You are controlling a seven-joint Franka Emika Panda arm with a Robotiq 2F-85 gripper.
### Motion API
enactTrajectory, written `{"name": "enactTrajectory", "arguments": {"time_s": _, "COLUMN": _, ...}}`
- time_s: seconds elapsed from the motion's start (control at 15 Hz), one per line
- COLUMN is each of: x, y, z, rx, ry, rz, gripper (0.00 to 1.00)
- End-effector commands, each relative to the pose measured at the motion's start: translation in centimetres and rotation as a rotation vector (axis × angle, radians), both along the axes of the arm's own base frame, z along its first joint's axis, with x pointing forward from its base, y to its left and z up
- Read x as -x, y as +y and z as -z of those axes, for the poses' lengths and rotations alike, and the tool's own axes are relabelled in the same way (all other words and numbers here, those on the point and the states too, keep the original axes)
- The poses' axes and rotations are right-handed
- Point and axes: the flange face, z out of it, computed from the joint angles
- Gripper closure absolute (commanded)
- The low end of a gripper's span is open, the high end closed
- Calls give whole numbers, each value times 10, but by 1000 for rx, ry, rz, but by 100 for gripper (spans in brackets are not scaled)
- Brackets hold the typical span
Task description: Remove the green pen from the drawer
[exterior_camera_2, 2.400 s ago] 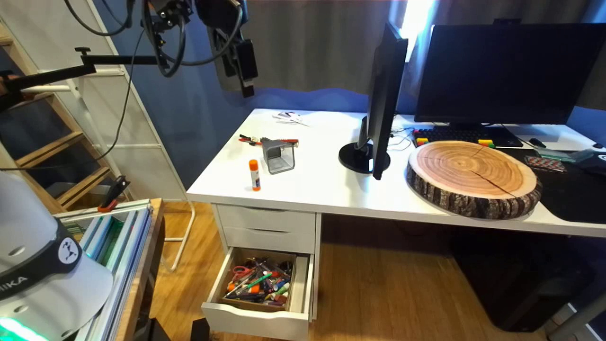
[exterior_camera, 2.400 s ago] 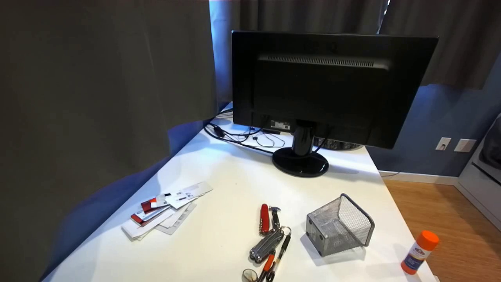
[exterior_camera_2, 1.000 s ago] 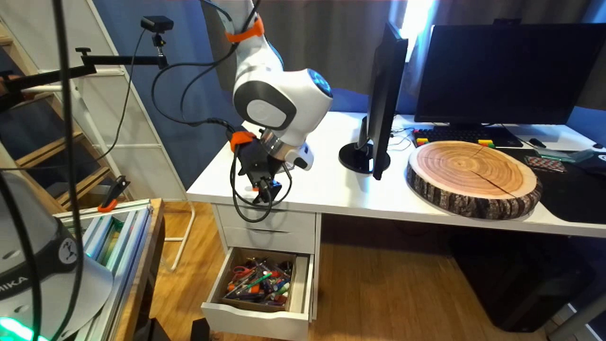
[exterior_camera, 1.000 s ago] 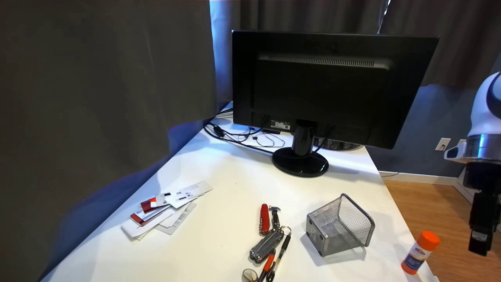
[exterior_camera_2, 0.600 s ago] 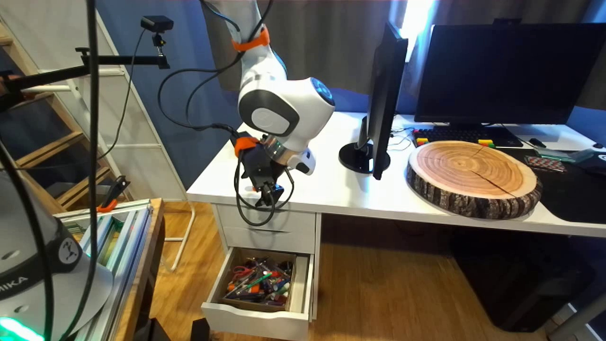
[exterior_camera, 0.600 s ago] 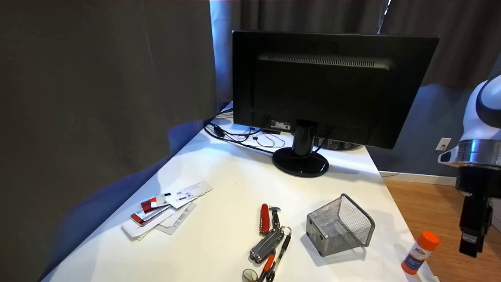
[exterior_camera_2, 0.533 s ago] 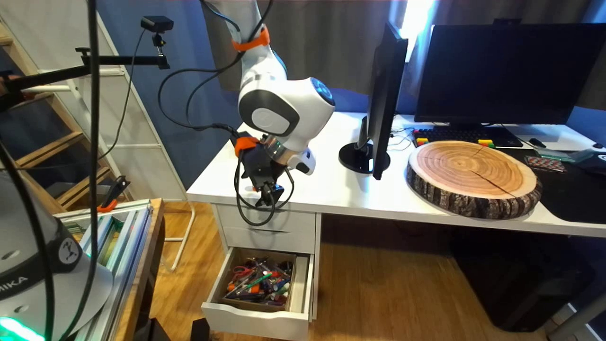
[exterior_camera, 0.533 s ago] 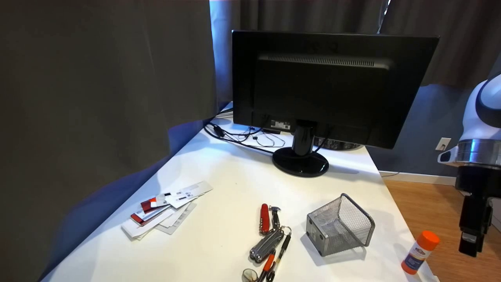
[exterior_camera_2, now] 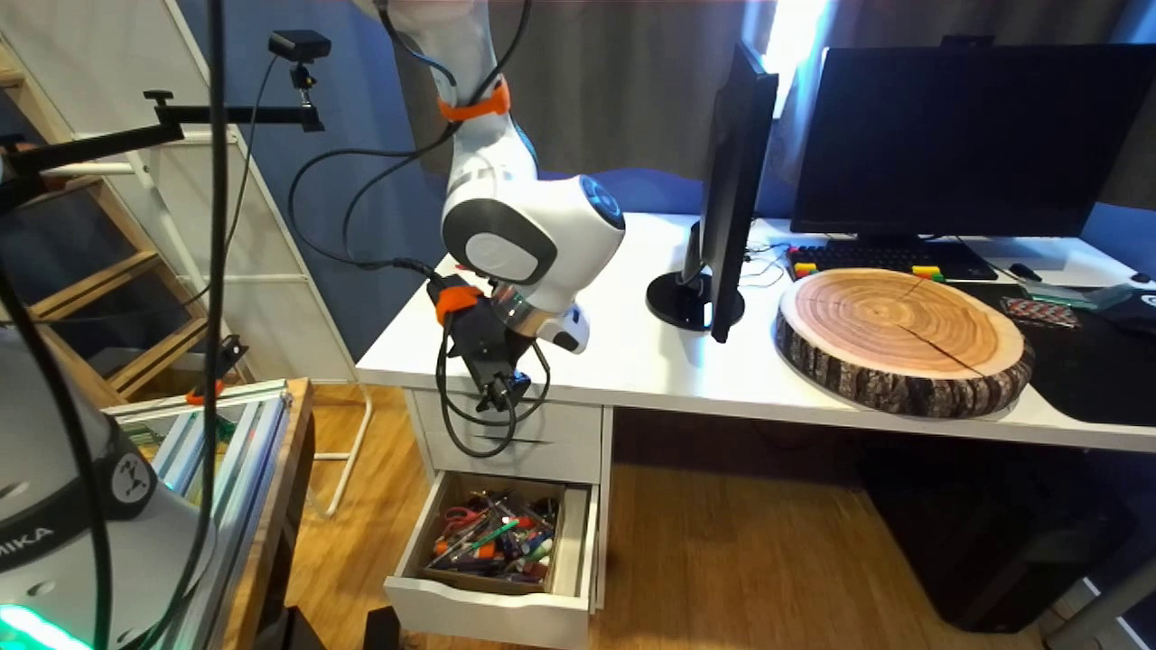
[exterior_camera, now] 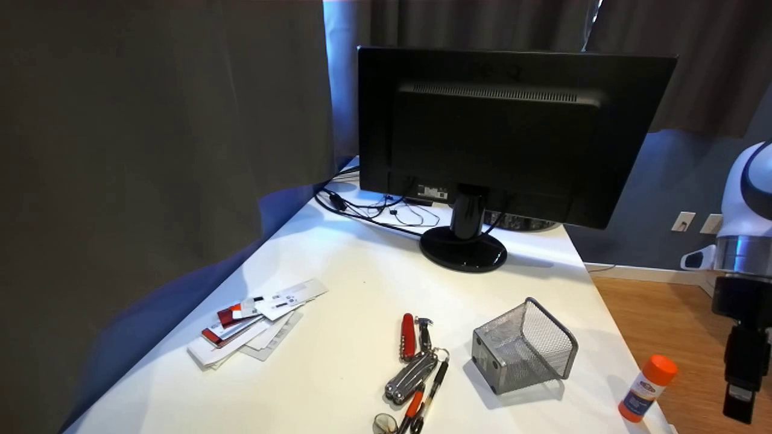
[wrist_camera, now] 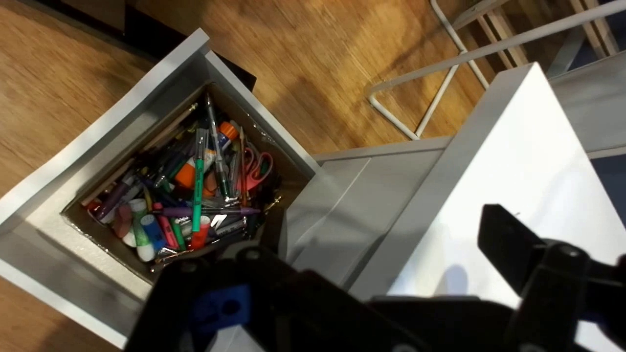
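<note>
The green pen [wrist_camera: 198, 188] lies on top of a heap of pens and markers in a cardboard box inside the open white drawer [wrist_camera: 100, 124]. In an exterior view the pen [exterior_camera_2: 498, 534] is a small green streak, and the drawer [exterior_camera_2: 488, 612] is the pulled-out lowest one of the desk. My gripper [wrist_camera: 386, 234] is open and empty, with its dark fingers wide apart. It is above the desk's edge and the upper drawer fronts, apart from the pen. It also shows beside the desk in an exterior view [exterior_camera: 742, 395].
A glue stick [exterior_camera: 645, 389] stands at the desk's edge. A mesh box [exterior_camera: 518, 352] lies on its side near it, by a multitool [exterior_camera: 412, 377]. A monitor [exterior_camera: 512, 138] stands behind. Red scissors [wrist_camera: 257, 171] lie in the drawer. A white metal frame [wrist_camera: 464, 56] stands nearby.
The arm has swung in from high above to the desk's front edge. In the last half second the gripper has come down a little. The pen and drawer have not moved.
</note>
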Motion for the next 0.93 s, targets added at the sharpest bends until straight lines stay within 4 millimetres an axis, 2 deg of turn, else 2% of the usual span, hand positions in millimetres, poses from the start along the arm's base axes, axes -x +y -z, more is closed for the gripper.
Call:
{"name": "enactTrajectory", "arguments": {"time_s": 0.0, "x": 19, "y": -3, "z": 25, "rx": 6, "ry": -85, "rz": -43, "gripper": 0}}
{"name": "enactTrajectory", "arguments": {"time_s": 0.47, "x": 40, "y": 0, "z": 78, "rx": -21, "ry": -244, "rz": -5, "gripper": 0}}
{"name": "enactTrajectory", "arguments": {"time_s": 0.87, "x": 50, "y": -10, "z": 132, "rx": -31, "ry": -323, "rz": -62, "gripper": 0}}
